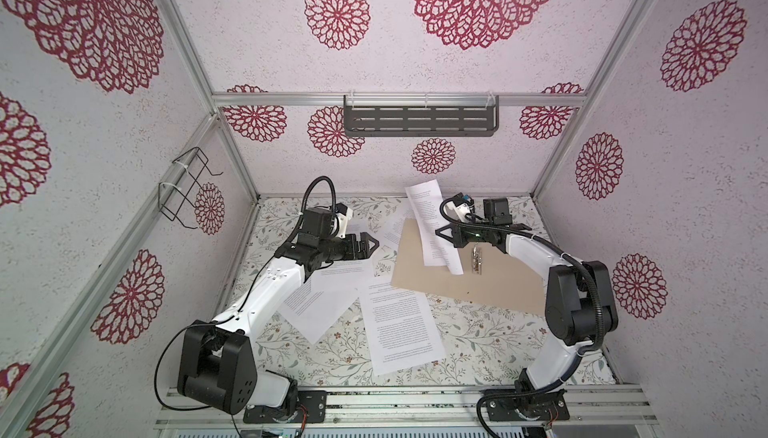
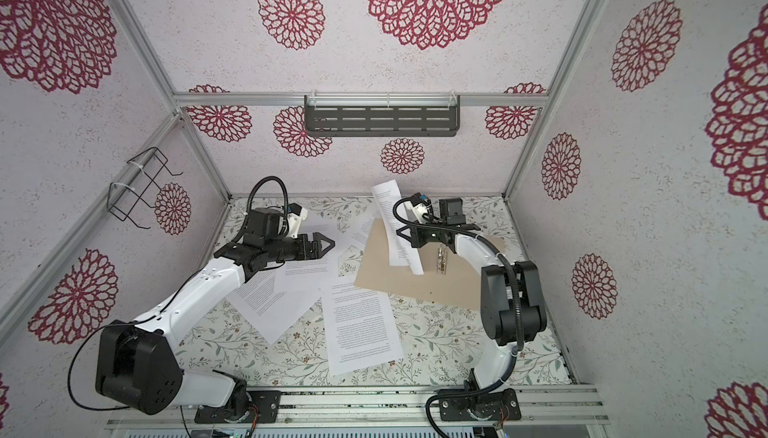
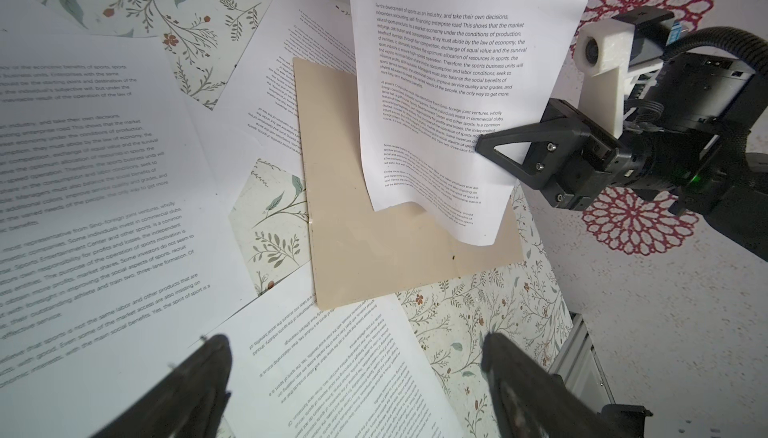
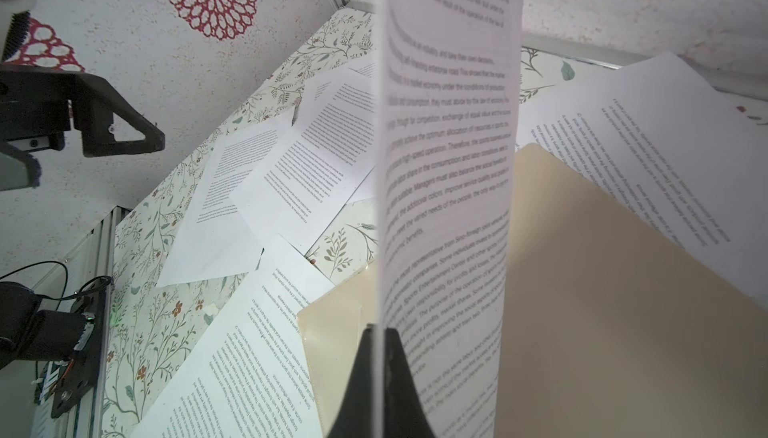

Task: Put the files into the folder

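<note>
My right gripper (image 1: 441, 232) is pinched tight on the side edge of one printed white sheet (image 1: 428, 215). In the right wrist view my fingertips (image 4: 376, 352) press together on the paper's edge. The sheet stands lifted, its top toward the far edge of the table (image 1: 498, 340), and its lower end curls down over the folder (image 1: 478, 286). I cannot tell whether it touches. The tan folder lies flat on the right half of the table, nearer the far edge, with its metal fastener (image 1: 476, 259) showing just beside the sheet's drooping end. My arm hides the folder's right part. My left gripper (image 1: 372, 244) hangs empty over the far left of the table with its jaws spread wide, pointing toward the folder. The loose sheets (image 1: 401, 327) lie scattered and overlapping across the middle and left of the table. One of them touches the folder's near left corner, and another is tucked partly under its far left edge.
</note>
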Robot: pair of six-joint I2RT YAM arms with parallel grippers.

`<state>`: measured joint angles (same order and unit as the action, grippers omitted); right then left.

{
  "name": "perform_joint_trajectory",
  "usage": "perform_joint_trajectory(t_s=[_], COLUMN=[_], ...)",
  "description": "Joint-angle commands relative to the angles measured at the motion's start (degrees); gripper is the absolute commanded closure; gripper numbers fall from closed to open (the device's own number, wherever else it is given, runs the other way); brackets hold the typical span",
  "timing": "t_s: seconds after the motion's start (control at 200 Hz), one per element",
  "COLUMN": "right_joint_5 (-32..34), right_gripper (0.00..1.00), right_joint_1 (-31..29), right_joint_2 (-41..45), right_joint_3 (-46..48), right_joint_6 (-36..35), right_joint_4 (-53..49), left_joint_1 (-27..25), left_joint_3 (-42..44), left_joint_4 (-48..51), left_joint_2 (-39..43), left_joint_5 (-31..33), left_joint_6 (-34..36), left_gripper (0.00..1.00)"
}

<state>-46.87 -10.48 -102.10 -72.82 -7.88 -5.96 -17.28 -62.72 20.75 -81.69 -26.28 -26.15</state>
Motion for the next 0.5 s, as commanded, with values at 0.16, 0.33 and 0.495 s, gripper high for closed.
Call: perform_joint_trajectory(t_s=[0.16, 0.33, 0.495], right_joint_5=[-6.2, -8.6, -10.7], right_gripper=[1.0, 1.0, 1.0], right_joint_1=[0.3, 0.8, 2.2], right_joint_2=[1.8, 1.0, -1.5], right_joint_3=[1.4, 3.8, 4.1], right_joint_6=[3.9, 8.7, 10.4], right_joint_4=[8.0, 14.4, 18.3], left_joint_1=[0.9, 1.0, 1.0], left_joint_3=[-0.9, -0.9, -0.8], left_joint_4=[-0.9, -1.0, -0.9], left_joint_2=[-0.6, -0.5, -0.2], left_joint_5=[-0.7, -0.7, -0.6], left_joint_6=[0.5, 0.5, 0.6], left_gripper=[0.03, 0.03, 0.03])
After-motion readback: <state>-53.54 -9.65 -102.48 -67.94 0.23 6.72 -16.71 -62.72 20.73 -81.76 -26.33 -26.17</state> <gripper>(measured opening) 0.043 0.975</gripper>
